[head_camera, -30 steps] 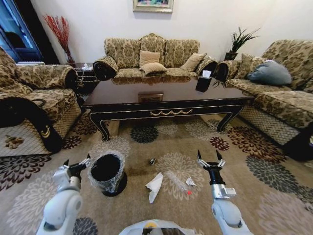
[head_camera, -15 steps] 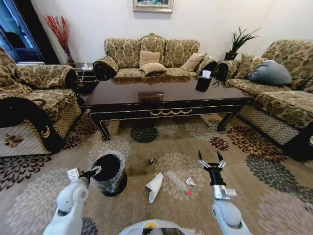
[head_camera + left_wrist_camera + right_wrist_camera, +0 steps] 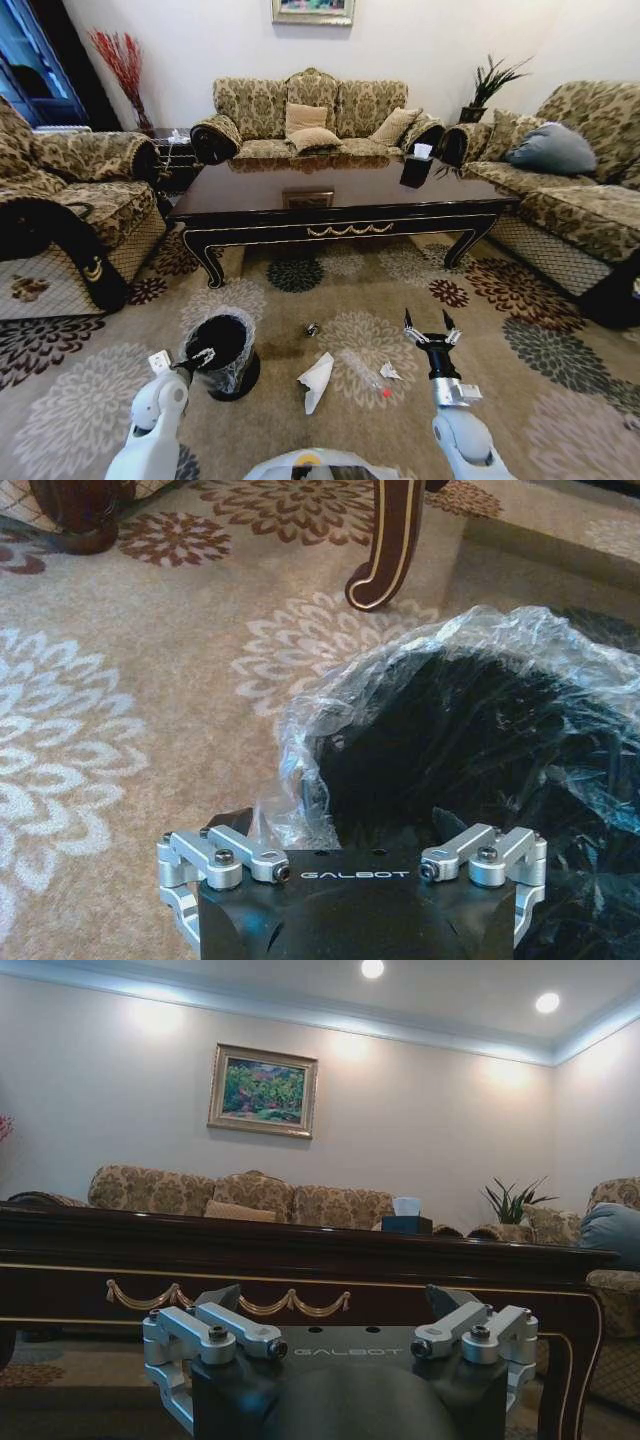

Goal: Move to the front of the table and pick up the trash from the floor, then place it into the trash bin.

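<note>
- Trash bin [image 3: 220, 352]: small, round, black, upright on floor [image 3: 560, 400], clear liner over rim, touching left gripper [image 3: 203, 355] fingertips.
- White tissue [image 3: 316, 380], clear wrapper [image 3: 365, 373], small scraps: flat on carpet, between both grippers' fingers.
- Table [image 3: 340, 200]: glossy dark wood, well beyond right gripper [image 3: 430, 325] fingertips.

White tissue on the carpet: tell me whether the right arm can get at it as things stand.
Probably yes. The white tissue lies flat on open floor, with nothing on it. The right gripper hovers to its right, fingers open; only the clear wrapper and a small scrap lie between.
</note>
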Robot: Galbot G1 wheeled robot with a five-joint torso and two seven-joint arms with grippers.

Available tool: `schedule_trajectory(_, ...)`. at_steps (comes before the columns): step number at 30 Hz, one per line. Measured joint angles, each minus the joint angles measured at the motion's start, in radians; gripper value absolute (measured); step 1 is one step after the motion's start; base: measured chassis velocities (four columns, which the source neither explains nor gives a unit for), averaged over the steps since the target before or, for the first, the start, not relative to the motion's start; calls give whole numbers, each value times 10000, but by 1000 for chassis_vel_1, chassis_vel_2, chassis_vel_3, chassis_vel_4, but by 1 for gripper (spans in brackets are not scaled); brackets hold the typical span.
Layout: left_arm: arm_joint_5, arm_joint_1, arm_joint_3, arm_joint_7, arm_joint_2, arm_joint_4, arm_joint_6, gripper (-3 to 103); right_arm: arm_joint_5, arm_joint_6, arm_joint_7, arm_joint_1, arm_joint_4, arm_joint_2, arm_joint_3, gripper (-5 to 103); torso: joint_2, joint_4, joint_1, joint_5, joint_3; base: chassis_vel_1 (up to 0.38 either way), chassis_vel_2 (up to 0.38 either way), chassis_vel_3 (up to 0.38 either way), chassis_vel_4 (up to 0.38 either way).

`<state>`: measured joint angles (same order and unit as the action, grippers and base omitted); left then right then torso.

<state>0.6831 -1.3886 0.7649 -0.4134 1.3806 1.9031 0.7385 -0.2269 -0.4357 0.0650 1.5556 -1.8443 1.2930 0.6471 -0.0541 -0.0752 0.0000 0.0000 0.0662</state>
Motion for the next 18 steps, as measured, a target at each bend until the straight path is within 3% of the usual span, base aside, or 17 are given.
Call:
schedule_trajectory(1,4,5,0,0,-6,-15,-3,103,0,0,0,4,-1,-1,6,100,0,0,0,0,0,0,0,0,0)
schedule_trajectory(3,4,25,1,-1,-18,-58,-9,95,-1,0,1,16,-1,-2,15,100,0,0,0,0,0,0,0,0,0)
schedule_trajectory(5,1,37,2,-2,-20,-82,-10,95,-2,0,0,18,0,-2,16,100,0,0,0,0,0,0,0,0,0)
schedule_trajectory(9,16,64,12,22,-42,-178,-16,74,-3,-3,1,23,-3,-5,23,100,0,0,0,0,0,0,0,0,0)
schedule_trajectory(11,50,60,12,40,-57,-191,-17,74,-3,-5,0,23,-5,-5,24,100,0,0,0,0,0,0,0,0,0)
schedule_trajectory(14,43,18,32,126,-130,-260,-40,57,-2,-11,-2,31,-18,-8,39,100,-1,0,0,3,-1,0,0,0,0)
schedule_trajectory(18,14,-14,78,136,-173,-314,-73,46,13,-13,71,24,-19,-2,46,100,-1,0,0,4,-2,0,0,0,0)
